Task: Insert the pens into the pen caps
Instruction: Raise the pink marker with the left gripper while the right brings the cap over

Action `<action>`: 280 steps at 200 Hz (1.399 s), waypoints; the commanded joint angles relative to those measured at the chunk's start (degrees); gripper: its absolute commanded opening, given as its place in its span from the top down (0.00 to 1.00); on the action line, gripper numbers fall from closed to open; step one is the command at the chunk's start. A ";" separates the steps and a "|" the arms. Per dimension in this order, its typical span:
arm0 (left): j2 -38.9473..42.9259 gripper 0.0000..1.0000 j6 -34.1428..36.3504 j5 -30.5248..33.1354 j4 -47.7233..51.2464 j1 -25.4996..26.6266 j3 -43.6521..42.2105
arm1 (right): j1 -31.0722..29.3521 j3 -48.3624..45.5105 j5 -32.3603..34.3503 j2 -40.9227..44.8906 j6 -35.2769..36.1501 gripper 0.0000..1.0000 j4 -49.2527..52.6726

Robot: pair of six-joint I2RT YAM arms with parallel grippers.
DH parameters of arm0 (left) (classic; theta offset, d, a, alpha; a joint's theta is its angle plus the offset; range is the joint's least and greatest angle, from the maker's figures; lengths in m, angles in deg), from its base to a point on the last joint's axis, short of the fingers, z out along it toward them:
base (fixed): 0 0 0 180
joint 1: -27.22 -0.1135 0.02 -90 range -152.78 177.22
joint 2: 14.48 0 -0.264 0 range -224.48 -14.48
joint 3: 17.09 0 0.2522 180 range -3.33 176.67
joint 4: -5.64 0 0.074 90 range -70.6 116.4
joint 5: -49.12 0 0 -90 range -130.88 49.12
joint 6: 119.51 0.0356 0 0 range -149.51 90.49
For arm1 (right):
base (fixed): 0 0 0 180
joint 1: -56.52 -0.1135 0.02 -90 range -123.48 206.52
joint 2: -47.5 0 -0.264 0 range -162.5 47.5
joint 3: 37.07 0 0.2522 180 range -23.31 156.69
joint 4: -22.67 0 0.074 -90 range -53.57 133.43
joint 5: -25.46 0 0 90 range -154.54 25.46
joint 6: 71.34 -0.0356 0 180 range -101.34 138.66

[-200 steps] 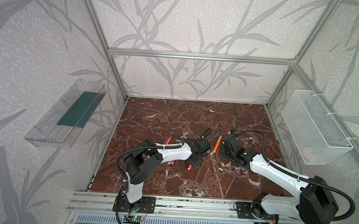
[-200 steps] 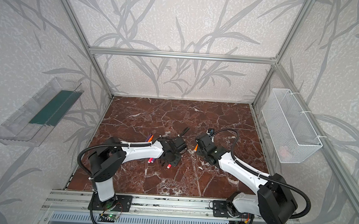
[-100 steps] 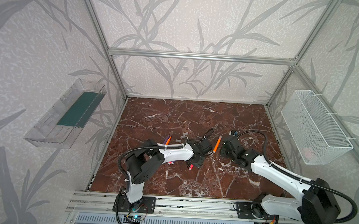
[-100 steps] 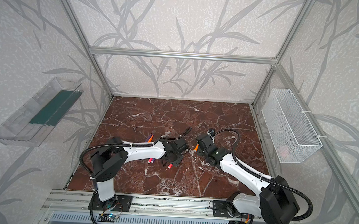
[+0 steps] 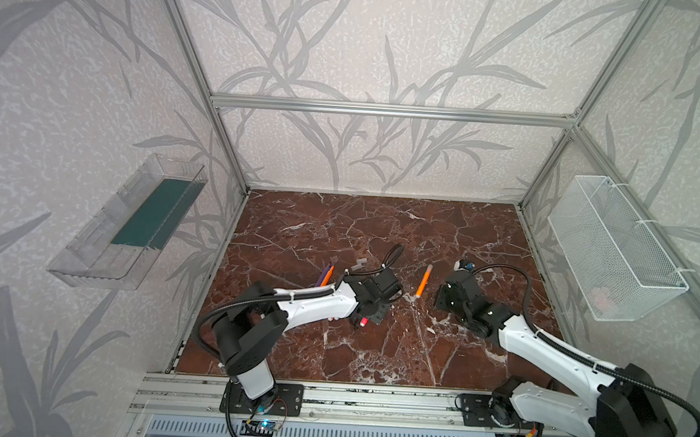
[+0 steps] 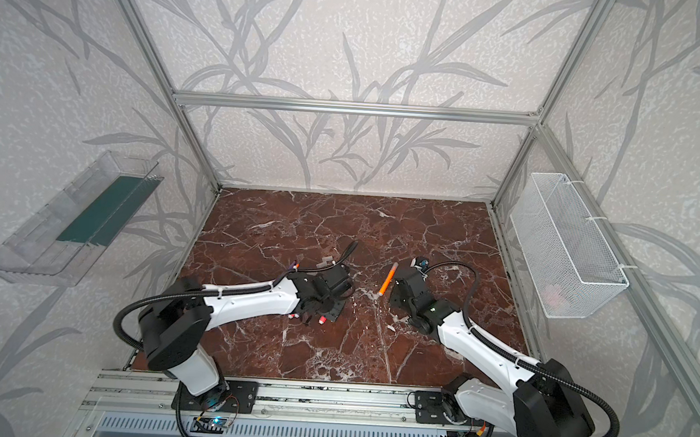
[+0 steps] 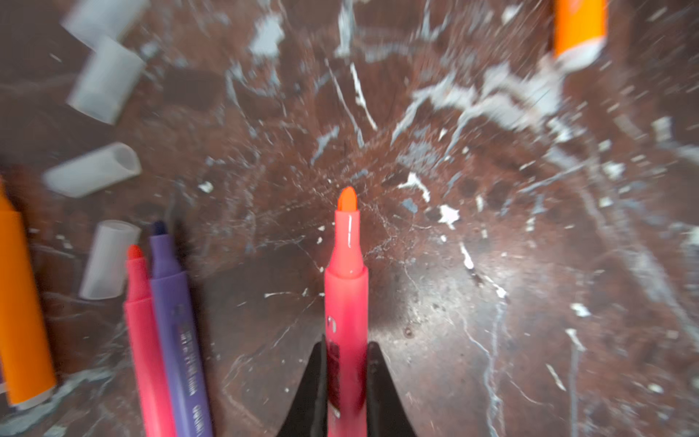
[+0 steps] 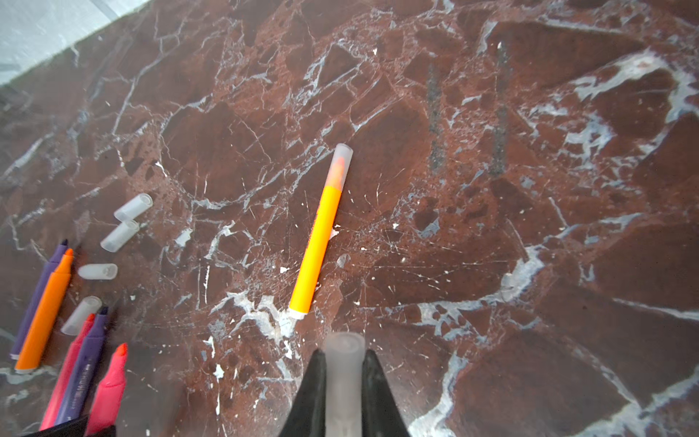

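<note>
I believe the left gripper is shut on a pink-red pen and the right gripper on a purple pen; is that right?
Not quite: the right wrist view shows the right gripper shut on a translucent pen cap, not a purple pen. The left gripper is indeed shut on a pink-red pen.

Capped orange pen (image 8: pixel 317 242), loose caps (image 8: pixel 133 207)

Veined marble tabletop (image 5: pixel 339 227), clear wall tray (image 5: pixel 87 261) with green liner (image 5: pixel 153 211), white wire basket (image 5: pixel 612 260), leaf-patterned walls (image 5: pixel 392 43)
</note>
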 commanded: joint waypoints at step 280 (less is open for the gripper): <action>12.60 1.00 0.52 -18.51 -24.92 0.51 -11.08 | -3.63 1.23 -17.76 -4.44 -11.38 1.00 -29.01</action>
